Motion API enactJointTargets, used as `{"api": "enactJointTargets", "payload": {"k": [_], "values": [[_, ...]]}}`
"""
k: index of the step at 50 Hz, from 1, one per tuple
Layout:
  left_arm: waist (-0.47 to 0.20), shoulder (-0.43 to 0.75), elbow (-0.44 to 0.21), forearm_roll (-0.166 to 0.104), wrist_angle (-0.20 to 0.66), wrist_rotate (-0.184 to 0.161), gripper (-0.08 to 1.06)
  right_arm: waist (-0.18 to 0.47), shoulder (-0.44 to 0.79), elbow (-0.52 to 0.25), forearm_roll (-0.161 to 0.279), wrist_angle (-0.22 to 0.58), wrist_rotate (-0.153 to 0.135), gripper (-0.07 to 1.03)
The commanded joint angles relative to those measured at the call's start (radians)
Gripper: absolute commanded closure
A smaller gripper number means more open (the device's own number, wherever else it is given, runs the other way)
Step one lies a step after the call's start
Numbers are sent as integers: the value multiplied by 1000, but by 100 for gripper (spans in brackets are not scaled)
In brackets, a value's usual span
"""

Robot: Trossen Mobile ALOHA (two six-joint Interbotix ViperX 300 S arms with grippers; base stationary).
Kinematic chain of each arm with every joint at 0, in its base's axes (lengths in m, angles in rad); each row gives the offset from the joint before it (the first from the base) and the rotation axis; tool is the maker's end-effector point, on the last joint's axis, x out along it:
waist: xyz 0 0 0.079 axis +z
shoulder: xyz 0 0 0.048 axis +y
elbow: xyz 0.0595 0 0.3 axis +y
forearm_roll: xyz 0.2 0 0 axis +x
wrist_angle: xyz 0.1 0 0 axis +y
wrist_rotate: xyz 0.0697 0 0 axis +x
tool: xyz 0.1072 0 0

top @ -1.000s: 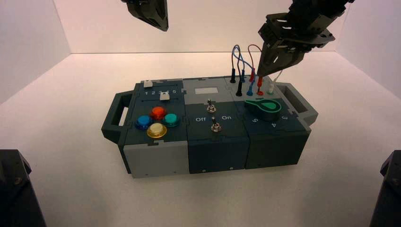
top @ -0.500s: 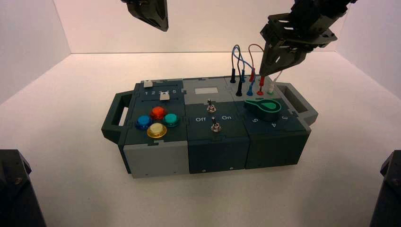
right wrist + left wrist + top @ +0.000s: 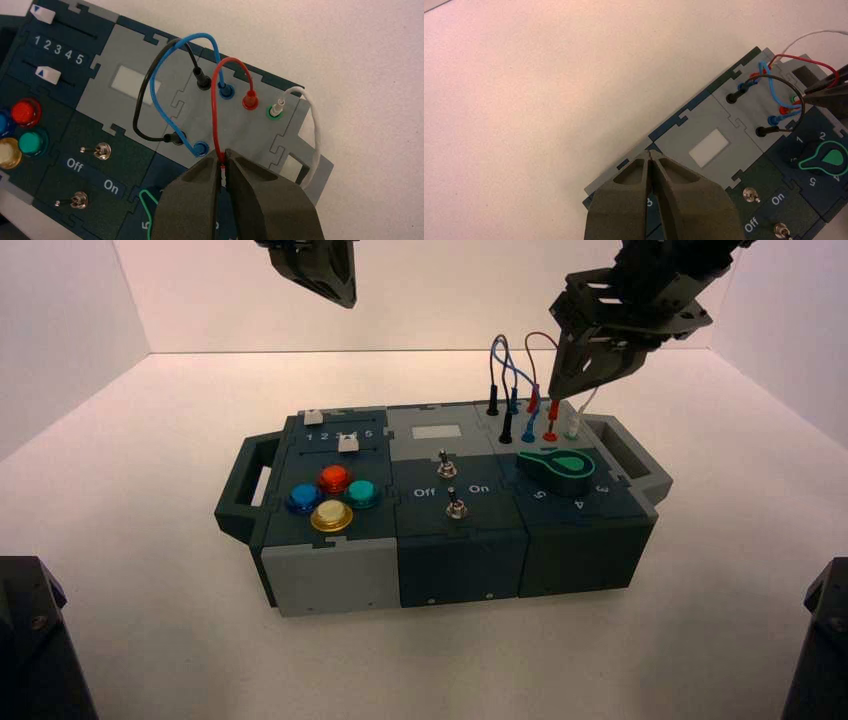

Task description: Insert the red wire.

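Presumably for insertion, the right gripper [image 3: 223,159] clamps the red wire's [image 3: 215,107] near plug above the near red socket [image 3: 550,437]; the left gripper [image 3: 649,152] waits closed, far left.

Upper right of the high view, black wire [image 3: 507,427], blue wire [image 3: 528,430] and white wire [image 3: 574,427] rise from the box [image 3: 462,510]. The green knob [image 3: 556,468] sits below them; two metal toggle switches [image 3: 456,504] stand mid-frame, four coloured buttons [image 3: 333,497] lower left of them.
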Motion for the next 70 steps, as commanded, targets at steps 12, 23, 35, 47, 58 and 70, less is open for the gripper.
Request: {"api": "enactJointTargets", "payload": {"k": [12,23,35,47,58,70], "values": [[5,-9,-26,2,-8,5,101,-5,0,-21,-5,-17,2,98],[5,-9,-26,2,-8,5,101,-23,2,-23,-5,-15,0,98],[5,-9,-26,2,-8,5,101,-25,6,-25,-5,-15,2,98],[5,-8,-28,2,-8,5,101,-23,8,-26,-3,-8,2,98],[5,-6,-28,2,-8,6,101,-23,17,-26,-3,-9,0,98],[6,-6,-28,2,-8,6,101,-20,25,-31,-3,-8,0,98]]}}
